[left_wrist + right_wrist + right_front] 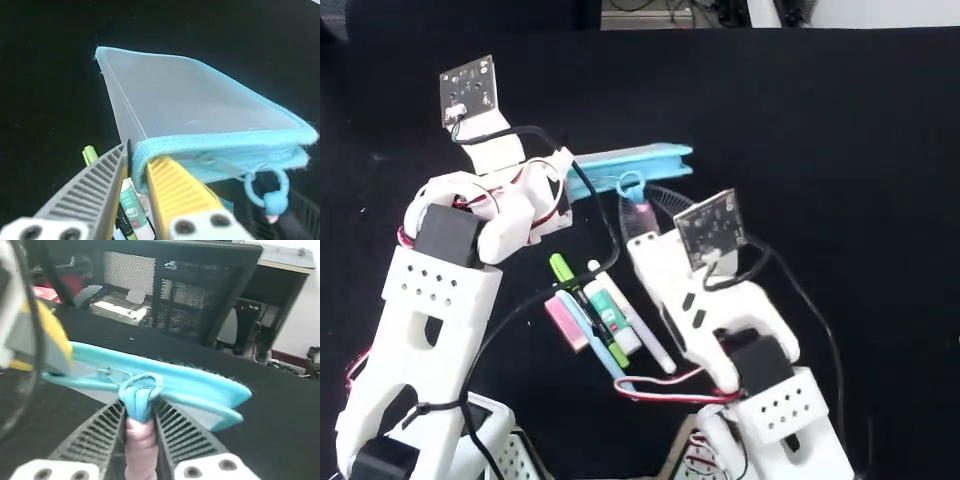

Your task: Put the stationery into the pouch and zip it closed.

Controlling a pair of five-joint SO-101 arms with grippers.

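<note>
A light-blue mesh pouch (632, 163) is over the black table, held up fully off the cloth. My left gripper (563, 186) is shut on the pouch's (200, 100) blue trimmed end, its grey and yellow fingers (172, 190) pinching the fabric. My right gripper (140, 407) is shut on the pouch's own zipper pull, a pink-and-blue tab fastened to a blue ring (142, 389). In the high view that gripper (641, 212) is just in front of the pouch's middle. Loose stationery (600, 310) lies between the arms: a green marker, a white pen, a pink eraser, a glue stick.
The black cloth (840, 150) spreads wide to the right of and behind the pouch. The arms' cables (610, 230) loop over the stationery pile. Beyond the table's far edge stands a black mesh chair back (165, 285).
</note>
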